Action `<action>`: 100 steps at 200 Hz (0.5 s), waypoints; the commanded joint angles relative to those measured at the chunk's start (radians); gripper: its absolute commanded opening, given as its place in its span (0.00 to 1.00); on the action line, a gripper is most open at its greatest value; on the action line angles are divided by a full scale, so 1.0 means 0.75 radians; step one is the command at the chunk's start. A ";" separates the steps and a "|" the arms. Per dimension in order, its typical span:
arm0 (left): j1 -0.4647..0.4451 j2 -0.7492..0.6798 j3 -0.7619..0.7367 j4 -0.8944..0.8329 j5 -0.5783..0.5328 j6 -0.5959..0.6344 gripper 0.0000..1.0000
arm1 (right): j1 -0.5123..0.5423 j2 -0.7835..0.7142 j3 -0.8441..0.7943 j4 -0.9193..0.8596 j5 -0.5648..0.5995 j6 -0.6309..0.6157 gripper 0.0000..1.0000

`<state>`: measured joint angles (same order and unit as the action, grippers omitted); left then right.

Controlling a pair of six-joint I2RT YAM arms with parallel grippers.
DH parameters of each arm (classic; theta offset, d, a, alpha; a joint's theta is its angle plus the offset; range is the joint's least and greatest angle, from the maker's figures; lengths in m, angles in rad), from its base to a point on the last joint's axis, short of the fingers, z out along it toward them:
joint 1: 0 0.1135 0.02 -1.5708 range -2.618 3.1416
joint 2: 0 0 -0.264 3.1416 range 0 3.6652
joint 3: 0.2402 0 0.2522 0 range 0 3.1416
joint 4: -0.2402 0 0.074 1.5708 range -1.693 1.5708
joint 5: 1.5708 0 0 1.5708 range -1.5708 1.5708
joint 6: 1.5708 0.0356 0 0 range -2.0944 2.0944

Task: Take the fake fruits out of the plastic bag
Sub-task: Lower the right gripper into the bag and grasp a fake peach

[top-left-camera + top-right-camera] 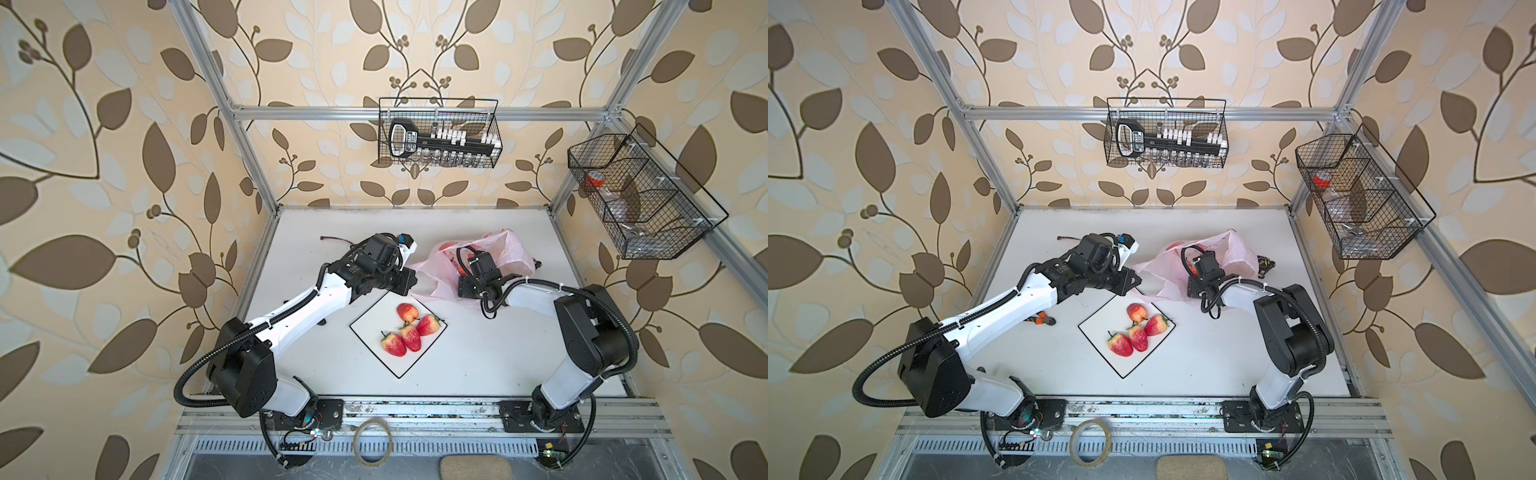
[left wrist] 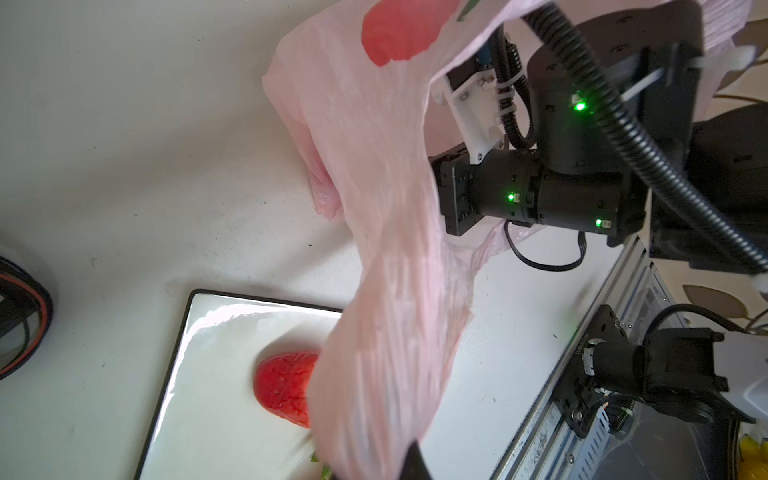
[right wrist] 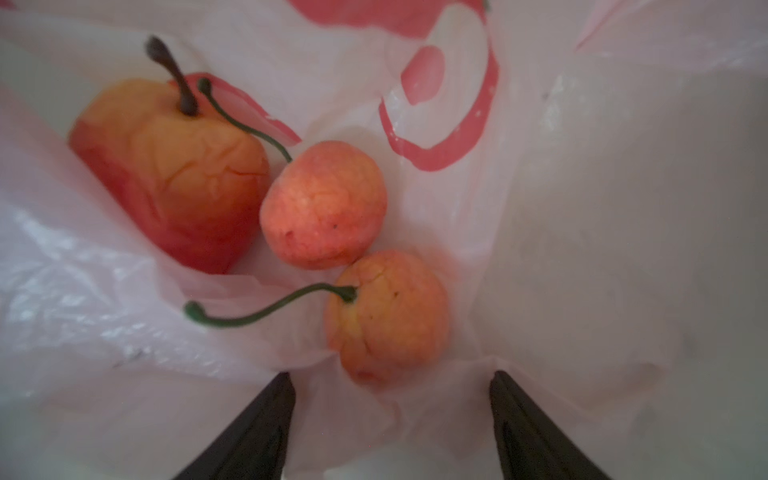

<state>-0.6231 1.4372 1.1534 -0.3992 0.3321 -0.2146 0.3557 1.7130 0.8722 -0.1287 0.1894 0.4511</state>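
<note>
The pink plastic bag (image 1: 515, 253) (image 1: 1237, 253) lies at the back right of the table. My left gripper (image 1: 409, 278) (image 2: 411, 461) is shut on a stretched fold of the bag (image 2: 386, 208) and holds it up over the plate's corner. My right gripper (image 3: 390, 376) is inside the bag, open, with nothing between its fingers. Just ahead of it lie three fake fruits: a larger red-yellow one (image 3: 166, 174) and two round pinkish-orange balls (image 3: 324, 203) (image 3: 388, 316). The nearer ball sits just beyond the fingertips. Several strawberry-like fruits (image 1: 410, 336) (image 1: 1138, 337) rest on the white plate (image 1: 374, 353).
Orange-handled pliers (image 1: 1042, 319) lie under my left arm. A small dark object (image 1: 1264, 262) sits right of the bag. Wire baskets hang on the back wall (image 1: 438, 133) and the right frame (image 1: 640, 195). A tape ring (image 1: 372, 440) lies on the front rail.
</note>
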 commanded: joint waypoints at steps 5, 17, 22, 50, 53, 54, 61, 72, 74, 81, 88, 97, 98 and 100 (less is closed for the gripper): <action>-0.013 -0.051 -0.022 -0.011 -0.004 0.034 0.00 | -0.003 0.038 0.025 -0.028 0.029 -0.023 0.74; -0.012 -0.050 -0.031 -0.016 -0.009 0.037 0.00 | -0.003 0.017 0.021 -0.027 -0.002 -0.020 0.75; -0.012 -0.051 -0.033 -0.018 -0.009 0.037 0.00 | -0.003 0.001 0.018 -0.027 -0.013 -0.019 0.75; -0.013 -0.037 -0.037 -0.024 -0.007 0.038 0.00 | -0.005 -0.151 0.013 -0.028 -0.047 -0.008 0.79; -0.012 -0.036 -0.036 -0.026 -0.007 0.038 0.00 | -0.006 -0.166 0.014 -0.026 -0.048 -0.007 0.80; -0.013 -0.036 -0.035 -0.026 -0.007 0.038 0.00 | -0.007 -0.172 0.014 -0.026 -0.048 -0.009 0.81; -0.012 -0.033 -0.033 -0.027 -0.008 0.039 0.00 | -0.008 -0.209 0.013 -0.025 -0.050 -0.013 0.83; -0.013 -0.029 -0.029 -0.028 -0.007 0.042 0.00 | -0.014 -0.253 0.013 -0.017 -0.052 -0.020 0.86; -0.012 -0.029 -0.029 -0.027 -0.007 0.041 0.00 | -0.016 -0.261 0.013 -0.014 -0.052 -0.023 0.86; -0.012 -0.028 -0.028 -0.027 -0.008 0.041 0.00 | -0.019 -0.279 0.011 -0.009 -0.050 -0.025 0.87; -0.013 -0.026 -0.026 -0.027 -0.009 0.043 0.00 | -0.025 -0.288 0.009 0.001 -0.048 -0.028 0.87; -0.012 -0.023 -0.022 -0.026 -0.008 0.044 0.00 | -0.036 -0.290 0.009 0.010 -0.047 -0.023 0.87; -0.013 -0.022 -0.022 -0.027 -0.009 0.043 0.00 | -0.037 -0.289 0.009 0.011 -0.048 -0.022 0.87; -0.014 -0.022 -0.022 -0.028 -0.009 0.043 0.00 | -0.041 -0.287 0.009 0.014 -0.049 -0.019 0.87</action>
<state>-0.6231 1.4342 1.1297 -0.4126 0.3317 -0.2073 0.3435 1.5055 0.8734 -0.1280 0.1596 0.4408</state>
